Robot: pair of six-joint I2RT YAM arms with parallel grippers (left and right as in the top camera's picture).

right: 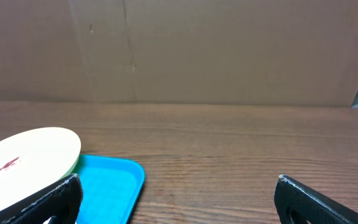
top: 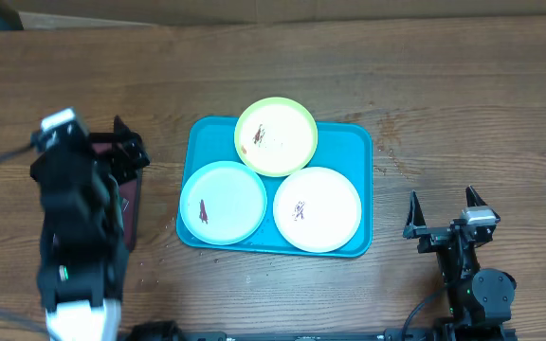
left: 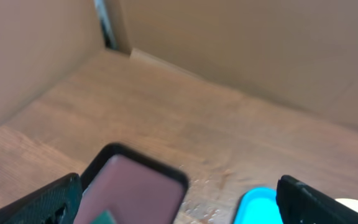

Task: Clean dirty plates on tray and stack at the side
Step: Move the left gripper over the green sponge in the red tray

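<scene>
Task unstarted: green plate [top: 276,135], blue plate [top: 223,203], white plate [top: 317,209] all smeared, on tray [top: 353,143]. Your left fingers [left: 42,205], right fingers [right: 322,202] released, empty. Cleaning, stacking remain.

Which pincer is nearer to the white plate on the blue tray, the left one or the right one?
Right. The right pincer is open off the end of the tray where the white plate lies; the left pincer is beyond the opposite end.
</scene>
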